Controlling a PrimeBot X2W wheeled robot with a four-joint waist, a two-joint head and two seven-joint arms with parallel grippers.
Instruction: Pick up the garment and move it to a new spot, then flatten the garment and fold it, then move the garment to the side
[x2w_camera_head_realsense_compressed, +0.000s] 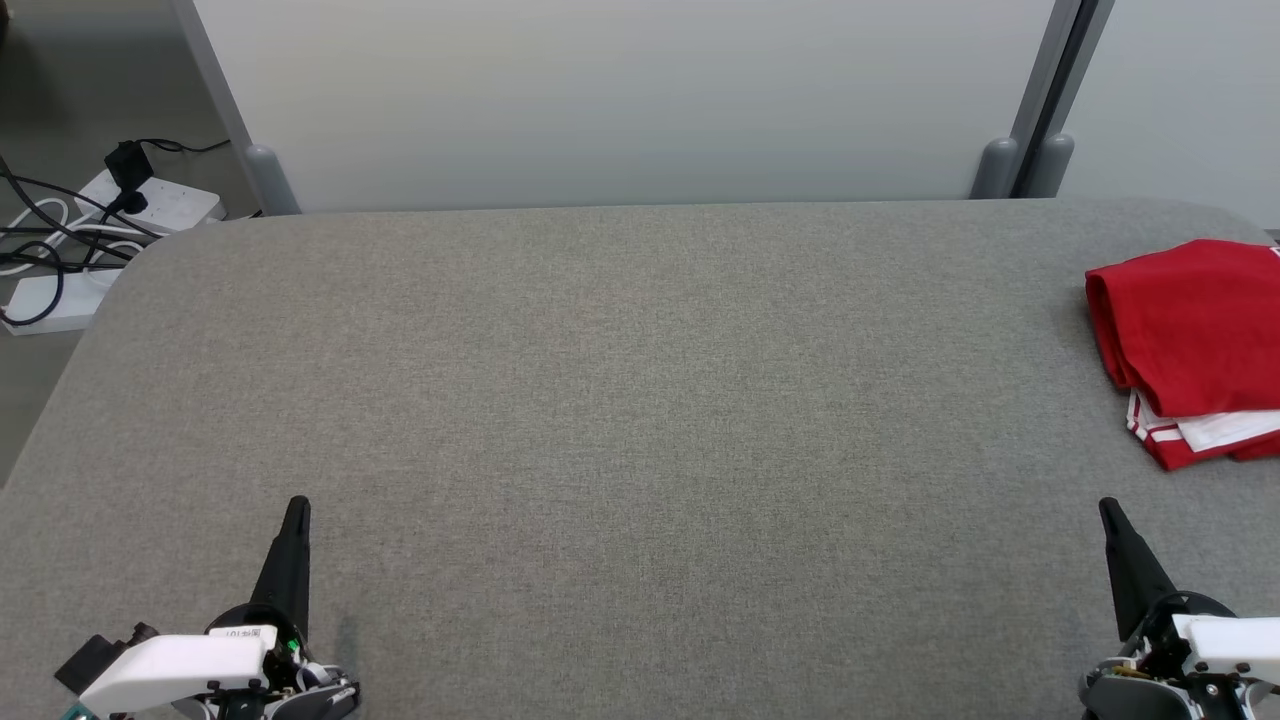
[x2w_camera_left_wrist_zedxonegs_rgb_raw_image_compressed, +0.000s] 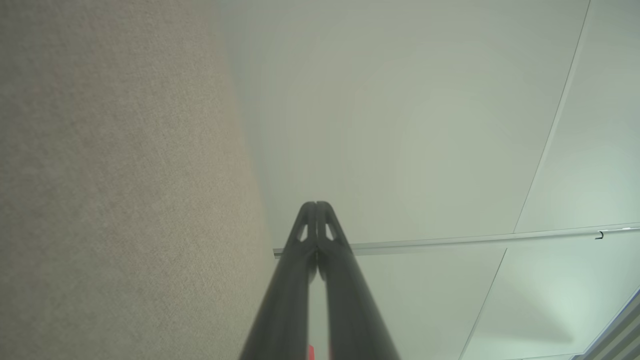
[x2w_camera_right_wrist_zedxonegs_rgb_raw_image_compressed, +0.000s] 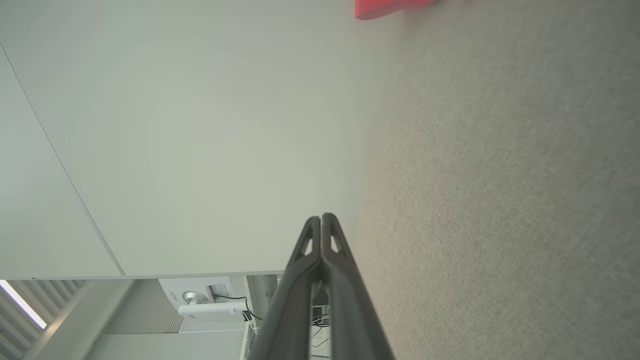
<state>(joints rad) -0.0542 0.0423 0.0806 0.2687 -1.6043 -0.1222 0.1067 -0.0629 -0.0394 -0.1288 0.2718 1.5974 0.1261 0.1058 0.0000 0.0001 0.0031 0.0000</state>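
on my feed, grey fabric counter (x2w_camera_head_realsense_compressed: 620, 400), pale partition panels (x2w_camera_head_realsense_compressed: 620, 100) behind it, white power strips (x2w_camera_head_realsense_compressed: 165, 205) on the floor far left, black plug (x2w_camera_head_realsense_compressed: 128, 165) in one, white monitor (x2w_camera_right_wrist_zedxonegs_rgb_raw_image_compressed: 205, 297) on right wrist cam

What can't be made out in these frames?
- Garment: the head view's right edge cuts it off, so its type and fold count are unclear. The right wrist view's top edge leaves just a red corner.
- Power strips: head view, too small to count sockets.
- Red speck: left wrist view, between the left gripper fingers, too small to identify.
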